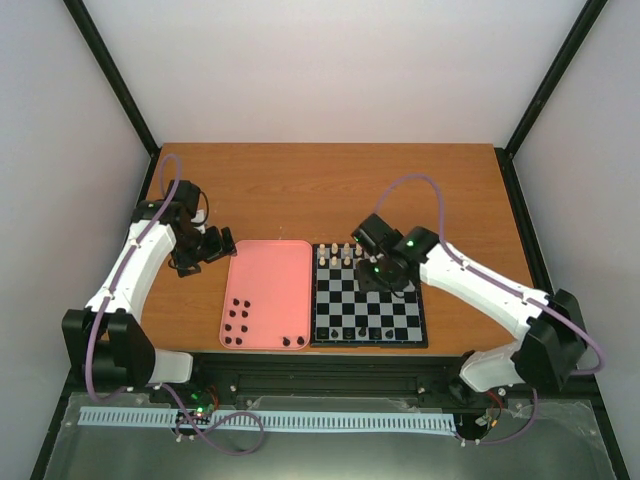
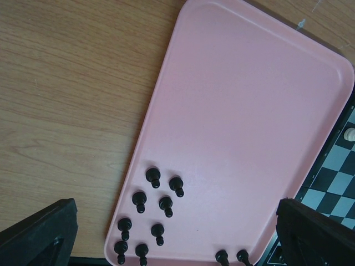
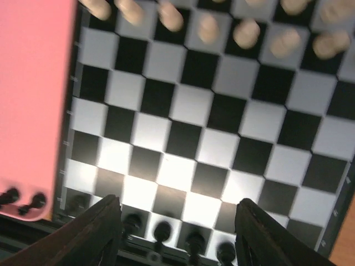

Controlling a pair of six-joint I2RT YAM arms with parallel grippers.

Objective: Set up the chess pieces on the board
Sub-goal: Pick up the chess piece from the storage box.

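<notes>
Several black chess pieces [image 2: 150,210] stand in a cluster at the near left corner of the pink tray [image 2: 238,111], and two more [image 2: 232,256] at its near edge. Several black pieces [image 3: 162,230] stand in the board's [image 3: 222,111] near row. My right gripper [image 3: 177,221] hangs open above the board's far half with nothing between its fingers [image 3: 105,227]. In the top view it [image 1: 385,275] is over the board [image 1: 345,300]. My left gripper [image 2: 176,221] is open, holding nothing; from above it [image 1: 200,250] sits by the tray's far left corner.
Cream-white pieces [image 3: 247,33] fill the board's far rows [image 1: 340,253]. The pink tray [image 1: 270,280] lies directly left of the board, long side against it. Brown tabletop [image 1: 330,190] stretches behind both. Black frame posts rise at the table's far corners.
</notes>
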